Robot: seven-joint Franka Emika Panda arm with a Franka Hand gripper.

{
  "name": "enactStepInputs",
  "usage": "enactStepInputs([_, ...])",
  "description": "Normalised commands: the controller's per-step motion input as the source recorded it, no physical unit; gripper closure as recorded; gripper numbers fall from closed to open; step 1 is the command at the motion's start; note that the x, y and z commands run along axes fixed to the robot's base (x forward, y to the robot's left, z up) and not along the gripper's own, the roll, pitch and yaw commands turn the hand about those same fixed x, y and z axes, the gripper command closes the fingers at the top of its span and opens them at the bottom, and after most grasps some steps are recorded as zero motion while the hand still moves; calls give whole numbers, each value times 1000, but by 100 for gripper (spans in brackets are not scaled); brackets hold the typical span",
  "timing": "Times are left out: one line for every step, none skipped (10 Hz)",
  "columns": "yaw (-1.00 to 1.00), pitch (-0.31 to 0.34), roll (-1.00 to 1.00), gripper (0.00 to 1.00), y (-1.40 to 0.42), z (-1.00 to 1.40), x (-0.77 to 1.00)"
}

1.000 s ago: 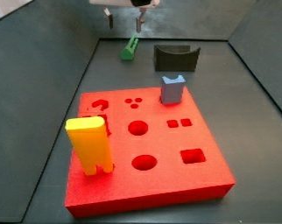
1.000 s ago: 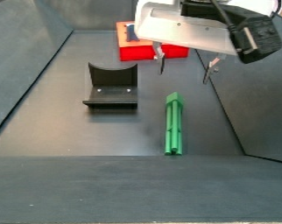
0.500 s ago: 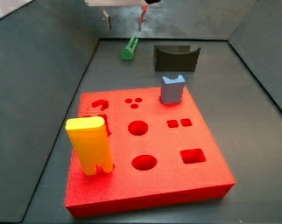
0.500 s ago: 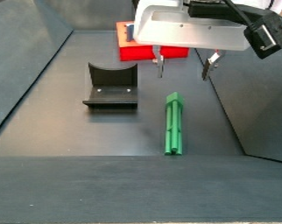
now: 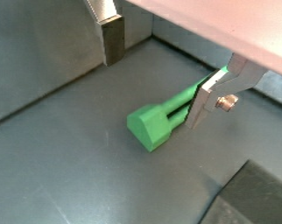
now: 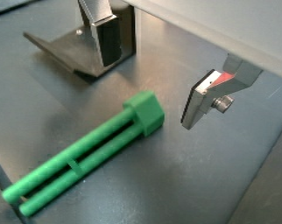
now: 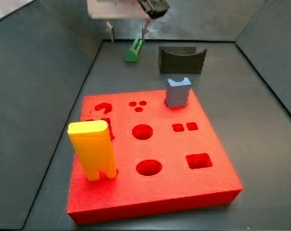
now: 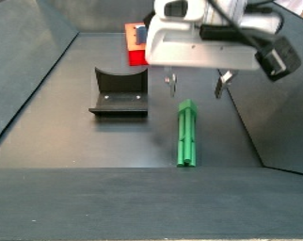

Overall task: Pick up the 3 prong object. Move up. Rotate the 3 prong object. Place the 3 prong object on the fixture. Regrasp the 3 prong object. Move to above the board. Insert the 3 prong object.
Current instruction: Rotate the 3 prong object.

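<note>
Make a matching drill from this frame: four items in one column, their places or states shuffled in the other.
Items:
1. 3 prong object
2. gripper
3. yellow block
4. fixture

Places/states:
A. standing upright on the red board
B. lying flat on the floor
C. open, hanging over the green bar's far end
D. empty, on the floor beside the green bar

Pairs: 1-B, 2-C, 3-A, 4-D

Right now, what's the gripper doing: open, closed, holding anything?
Gripper: open, holding nothing, poised above one end of the 3 prong object, which lies flat on the floor.
</note>
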Motion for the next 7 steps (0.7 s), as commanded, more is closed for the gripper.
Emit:
enactStepInputs([-22, -40, -62, 0, 10, -1000, 46])
enactStepInputs([-15, -40, -73, 0, 11, -963, 48])
enactStepInputs([-3, -49, -90, 0, 14, -799, 47])
enactStepInputs([3, -57, -101, 0, 14, -685, 41])
enactStepInputs([8, -61, -115, 0, 14, -540, 42])
enactStepInputs([11, -66, -121, 0, 15, -472, 44])
enactStepInputs([15, -71, -133, 0, 14, -341, 39])
